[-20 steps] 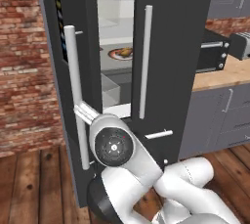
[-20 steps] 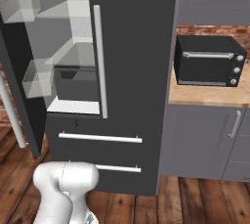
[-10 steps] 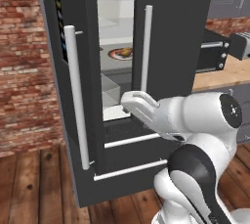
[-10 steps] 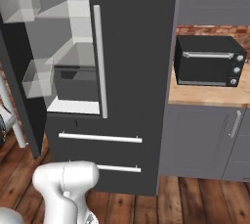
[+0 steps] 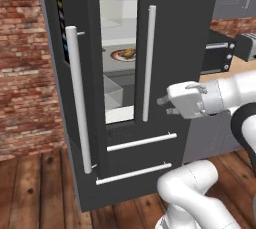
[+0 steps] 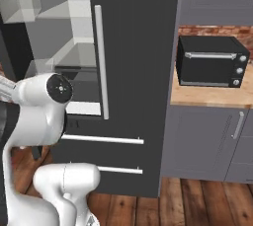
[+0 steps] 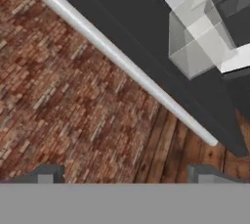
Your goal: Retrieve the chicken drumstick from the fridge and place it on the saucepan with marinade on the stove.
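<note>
Since the frame 0.5 s ago, the arm has been swung further right in the left base view, and the pincer (image 5: 162, 104) is now seen beside the handle of the fridge (image 5: 190, 33), whose left door is open. The chicken drumstick (image 5: 128, 53) is seen on a plate (image 5: 116, 55) on an inner shelf. In the hand view the fingertips (image 7: 46, 174) are spread wide, nothing between them.
</note>
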